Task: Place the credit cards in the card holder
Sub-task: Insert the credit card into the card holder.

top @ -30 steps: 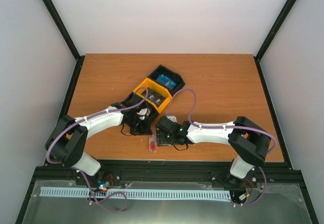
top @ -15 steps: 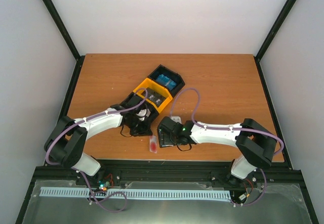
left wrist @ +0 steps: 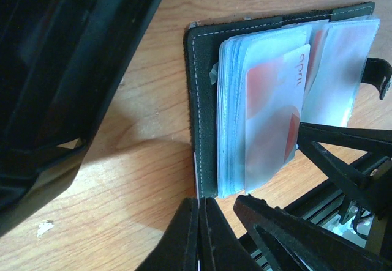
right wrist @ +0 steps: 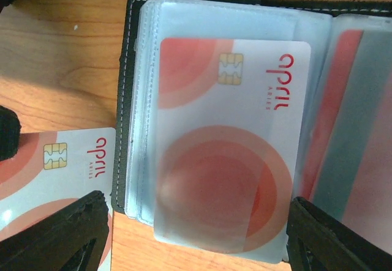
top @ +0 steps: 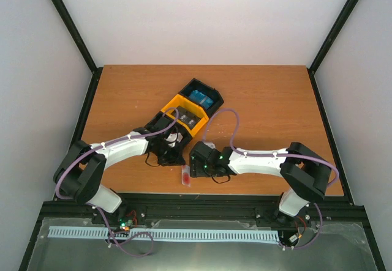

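The card holder (right wrist: 122,100) lies open on the table, pale pockets up. A red-and-white credit card (right wrist: 226,130) sits in its top pocket, also in the left wrist view (left wrist: 269,118). A second red-and-white card (right wrist: 55,185) lies at the holder's left edge, near the table's front (top: 185,174). My right gripper (right wrist: 196,200) is wide open over the pocketed card and holds nothing. My left gripper (left wrist: 201,222) is shut at the near left corner of the holder (left wrist: 205,100), with a thin pale edge between its fingers. In the top view both grippers (top: 174,158) (top: 195,164) hide the holder.
The black-and-yellow tray (top: 173,104) stands just behind the grippers with blue cards (top: 200,96) in its far compartment. Its dark wall (left wrist: 61,69) fills the left of the left wrist view. The table's front edge is close in front of the loose card.
The right arm has shifted a little, first right and then back left, over the holder. The left arm and the loose card have not moved.
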Controlling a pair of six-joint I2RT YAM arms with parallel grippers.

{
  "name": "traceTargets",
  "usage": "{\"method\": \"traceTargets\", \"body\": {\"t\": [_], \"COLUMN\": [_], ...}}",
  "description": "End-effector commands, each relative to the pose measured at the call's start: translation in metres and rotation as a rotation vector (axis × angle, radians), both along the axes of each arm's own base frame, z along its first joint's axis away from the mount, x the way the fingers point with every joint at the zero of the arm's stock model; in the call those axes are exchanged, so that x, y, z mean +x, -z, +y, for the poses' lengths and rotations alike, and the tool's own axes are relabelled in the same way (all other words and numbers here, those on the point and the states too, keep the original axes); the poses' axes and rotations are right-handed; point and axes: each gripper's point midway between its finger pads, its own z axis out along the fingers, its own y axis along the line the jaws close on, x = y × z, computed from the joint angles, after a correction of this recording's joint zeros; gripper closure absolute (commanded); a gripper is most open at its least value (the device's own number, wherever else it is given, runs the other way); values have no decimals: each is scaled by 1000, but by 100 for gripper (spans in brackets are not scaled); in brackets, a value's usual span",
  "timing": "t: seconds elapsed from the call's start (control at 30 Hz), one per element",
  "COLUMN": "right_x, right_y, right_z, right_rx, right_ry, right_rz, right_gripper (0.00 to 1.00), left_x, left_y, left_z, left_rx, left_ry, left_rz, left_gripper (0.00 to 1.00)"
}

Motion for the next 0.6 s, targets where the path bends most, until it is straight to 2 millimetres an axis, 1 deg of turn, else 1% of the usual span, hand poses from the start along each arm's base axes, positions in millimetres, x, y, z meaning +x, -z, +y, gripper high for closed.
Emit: {"method": "traceTargets", "body": {"t": [0.0,0.13,0.27,0.33,0.4,0.47,0.57], "right_x": [-3,1,-2,-1,7,11,15], "right_y": [-9,-16,-18,-12,-8,-8,-16], "right_z": [16,19,28,20,2,-9,-14], "right_rx": [96,124,165,127,63,55,77], "right_ry": [-47,-55,-86,-48,42,99,126], "right_rz": [-25,-60,-48,-31,-39,-53,-87], "right_gripper": [22,21,21,21,21,21,21], "left_x": [-1,-1,-1,-1,-1,-2,-3], "left_y": [-4,-4,-6,-7,-7,-6,-4], "left_z": [-7,-8,-13,-12,-11,-9,-7], "left_rx": [-34,-46,-77,-75,-67,-59,-48], "left_ry": [20,22,33,31,28,29,27], "left_rz": [-18,-21,-21,-23,-27,-25,-25], "left_gripper": [99,99,99,99,100,99,99]}}
